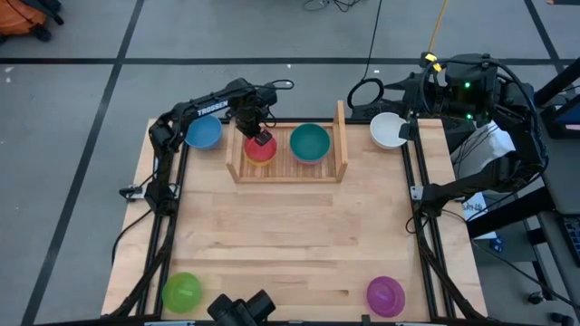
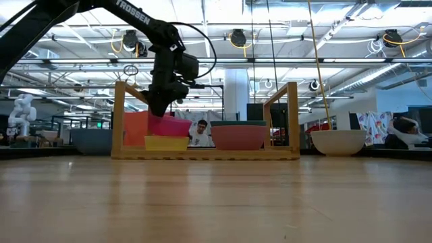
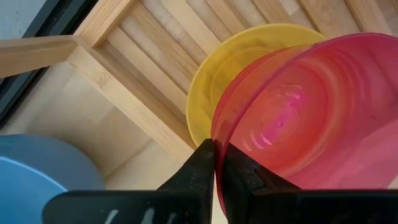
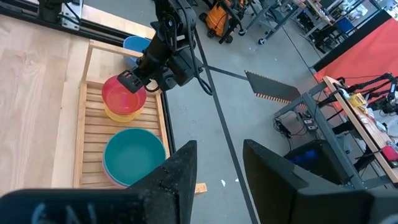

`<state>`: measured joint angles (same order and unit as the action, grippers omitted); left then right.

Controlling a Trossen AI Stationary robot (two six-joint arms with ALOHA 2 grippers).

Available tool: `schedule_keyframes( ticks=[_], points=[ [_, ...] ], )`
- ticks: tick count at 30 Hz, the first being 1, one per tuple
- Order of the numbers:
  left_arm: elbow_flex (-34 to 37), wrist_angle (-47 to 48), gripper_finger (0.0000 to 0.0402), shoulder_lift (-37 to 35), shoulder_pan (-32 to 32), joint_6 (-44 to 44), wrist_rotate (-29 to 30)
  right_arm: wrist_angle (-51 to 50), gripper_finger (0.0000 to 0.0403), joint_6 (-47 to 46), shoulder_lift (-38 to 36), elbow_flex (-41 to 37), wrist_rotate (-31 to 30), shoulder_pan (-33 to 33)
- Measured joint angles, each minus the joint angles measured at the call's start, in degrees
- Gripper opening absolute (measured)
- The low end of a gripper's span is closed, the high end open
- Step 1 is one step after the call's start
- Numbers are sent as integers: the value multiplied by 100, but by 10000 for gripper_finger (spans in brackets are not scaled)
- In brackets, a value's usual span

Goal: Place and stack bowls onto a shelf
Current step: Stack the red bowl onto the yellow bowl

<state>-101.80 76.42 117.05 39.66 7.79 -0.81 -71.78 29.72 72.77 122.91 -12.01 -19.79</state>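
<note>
My left gripper [image 1: 261,138] is shut on the red-magenta bowl [image 1: 260,149], held over the yellow bowl [image 3: 211,81], which sits on the left half of the shelf [image 1: 342,136]. In the low view the red-magenta bowl [image 2: 170,125] is tilted just above the yellow bowl [image 2: 165,143]. The teal bowl [image 1: 310,142] sits on the shelf's right half, nested in the pink bowl [image 2: 237,138]. The blue bowl [image 1: 203,132] stands on the table left of the shelf, the white bowl [image 1: 388,130] right of it. My right gripper [image 4: 217,168] is open and empty at the table's far right corner. My left gripper pinches the red-magenta bowl's rim [image 3: 215,148], one finger [image 3: 241,174] inside the bowl and one finger [image 3: 200,169] outside. The fingers come from above, pointing down. The bowl hangs tilted over the yellow bowl; whether it touches the yellow bowl I cannot tell.
The green bowl [image 1: 181,292] and the purple bowl [image 1: 385,295] stand near the table's front edge, left and right. The shelf's two upright side boards [image 2: 292,115] flank the stacks. Bare wood lies between the shelf and the front bowls.
</note>
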Motion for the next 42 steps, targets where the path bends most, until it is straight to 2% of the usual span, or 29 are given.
schedule_keyframes(
  ticks=[9, 16, 28, 33, 39, 42],
  points=[
    [0, -49, 82, 1, -4, -31, 93, -1, 125, -9, 0, 0, 2, 0],
    [0, 39, 88, -104, -30, -166, 16, -1, 125, -9, 0, 0, 2, 0],
    [2, -316, 88, -1490, -372, -13, -24, 57, 125, 130, 0, 0, 2, 0],
    [2, -448, 88, -2190, -832, 248, 32, 47, 125, 132, 0, 0, 2, 0],
    [2, -542, 88, -2943, -1764, 401, 883, 32, 125, 125, -2, 0, 4, 0],
    [2, -552, 88, -3267, -2155, 643, 1091, -112, 125, 141, -31, 0, 4, 0]
  ],
)
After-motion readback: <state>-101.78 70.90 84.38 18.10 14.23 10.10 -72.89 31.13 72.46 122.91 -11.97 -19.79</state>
